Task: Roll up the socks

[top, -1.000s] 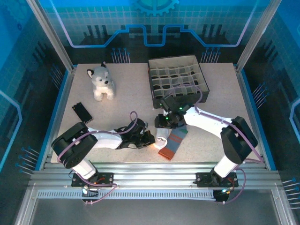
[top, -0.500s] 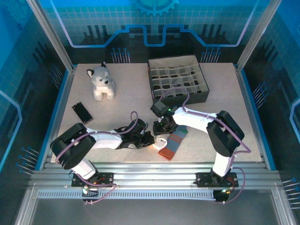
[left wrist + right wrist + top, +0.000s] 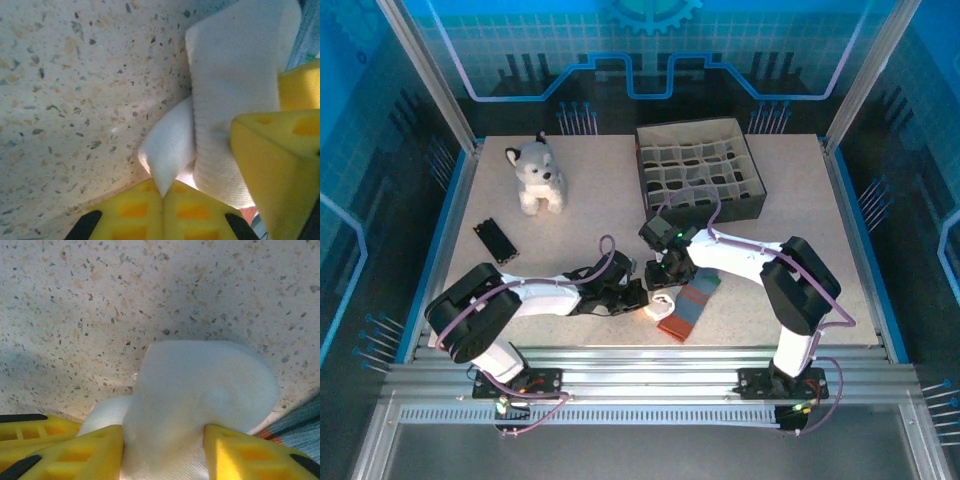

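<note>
The white sock [image 3: 665, 301] lies bunched near the table's front middle, beside the grey-blue sock [image 3: 692, 306] with its orange-red cuff. My left gripper [image 3: 638, 297] reaches in from the left. In the left wrist view its yellow pads [image 3: 135, 210] are shut on a pinched fold of the white sock [image 3: 235, 95]. My right gripper [image 3: 668, 279] comes from the right. In the right wrist view its yellow fingers [image 3: 90, 450] stand open on both sides of the folded-over white sock [image 3: 200, 385]. A corner of the grey-blue sock [image 3: 300, 425] shows at the right edge.
A dark box with many compartments [image 3: 752, 175] stands at the back right. A grey-white plush husky [image 3: 538, 176] sits at the back left. A small black object [image 3: 494, 239] lies at the left. The speckled table [image 3: 590, 220] is bare in the middle.
My right gripper has shifted toward the front, down onto the white sock. The sock now sits more bunched. My left gripper has stayed in place, holding its fold.
</note>
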`<state>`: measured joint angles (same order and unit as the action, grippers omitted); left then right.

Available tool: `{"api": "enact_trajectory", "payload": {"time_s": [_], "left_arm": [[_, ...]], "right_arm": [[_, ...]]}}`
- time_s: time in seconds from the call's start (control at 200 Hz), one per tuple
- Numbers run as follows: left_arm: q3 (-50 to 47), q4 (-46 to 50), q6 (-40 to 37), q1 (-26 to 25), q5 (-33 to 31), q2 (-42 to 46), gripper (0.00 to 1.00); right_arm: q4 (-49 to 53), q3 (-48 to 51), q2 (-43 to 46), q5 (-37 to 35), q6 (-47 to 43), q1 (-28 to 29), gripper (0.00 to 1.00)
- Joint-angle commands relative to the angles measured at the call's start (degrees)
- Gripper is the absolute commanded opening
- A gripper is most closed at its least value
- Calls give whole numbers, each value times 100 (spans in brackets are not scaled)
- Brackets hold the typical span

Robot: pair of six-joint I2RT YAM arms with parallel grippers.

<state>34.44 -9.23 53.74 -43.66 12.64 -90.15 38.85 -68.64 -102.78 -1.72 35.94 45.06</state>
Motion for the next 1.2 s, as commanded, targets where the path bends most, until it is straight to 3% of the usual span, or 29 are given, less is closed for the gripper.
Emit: {"api": "enact_trajectory", "payload": {"time_s": [0.0, 0.14, 0.21, 0.465, 0.845, 1.041, 1.196], "left_arm": [[158, 199, -184, 41, -82, 101, 1], [169, 203, -189, 43, -89, 85, 1], [169, 203, -202, 52, -105, 82, 0], [245, 301, -451, 340, -8, 141, 0], [380, 738, -993, 858, 150, 269, 0], [533, 923, -1253, 1028, 152, 278, 0], [440, 624, -1244, 1029, 115, 260, 0]], "right_arm": [[223, -106, 10, 34, 21, 76, 48], [439, -394, -293, 99, -91, 155, 49], [571, -504, -481, 115, -129, 217, 44], [213, -247, -156, 19, -261, 244, 0], [-1887, 1242, 1180, 681, -354, -273, 0], [-1707, 1184, 1195, 938, -863, -348, 0], [-2492, 1577, 1478, 1104, -724, -388, 0]]}}
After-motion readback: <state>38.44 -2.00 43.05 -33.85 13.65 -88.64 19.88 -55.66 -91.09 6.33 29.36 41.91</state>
